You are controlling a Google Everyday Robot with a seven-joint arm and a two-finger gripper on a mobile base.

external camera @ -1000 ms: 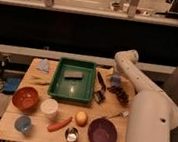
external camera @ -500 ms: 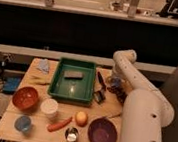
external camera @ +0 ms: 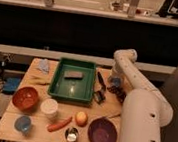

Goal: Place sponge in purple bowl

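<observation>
A: Wooden table (external camera: 28,126), back right: gripper (external camera: 114,82) down at the sponge (external camera: 114,81), a small pale-blue block. Jaws?
B: Can't tell. Purple bowl (external camera: 102,133) sits front right, well apart.

The robot's thick white arm (external camera: 141,101) bends sharply downward at its elbow (upper link nearly horizontal), with the small two-finger gripper (external camera: 114,81) low beneath the wrist.
</observation>
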